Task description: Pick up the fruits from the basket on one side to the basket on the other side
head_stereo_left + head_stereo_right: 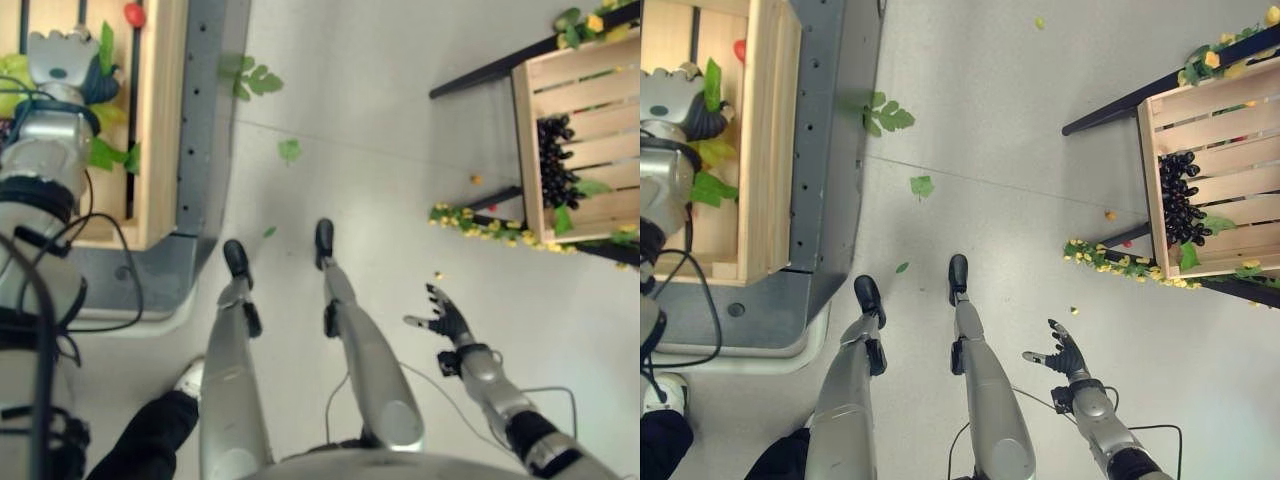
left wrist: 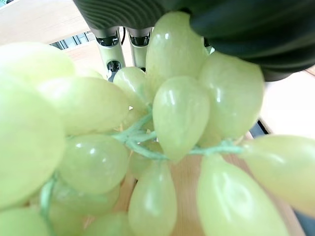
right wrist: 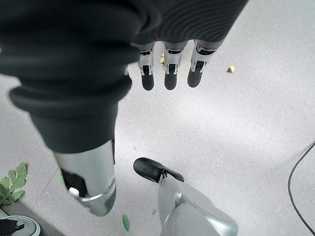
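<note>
Left hand (image 1: 62,62): inside left crate (image 1: 160,120), green grapes (image 2: 162,137) right against palm; finger state cannot tell. Bunch orientation unclear. Right hand (image 1: 1060,355): fingers spread, holding nothing, above floor. Right crate (image 1: 1230,180), well away from right hand: dark grapes (image 1: 1180,205) lying across slats.

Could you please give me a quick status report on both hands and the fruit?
Left hand over the left crate, green grapes right at it, grip unclear. Right hand open, empty, above floor. Dark grapes in right crate.

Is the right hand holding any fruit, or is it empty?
Empty: the right hand hangs open above the floor, fingers straight with nothing between them.
</note>
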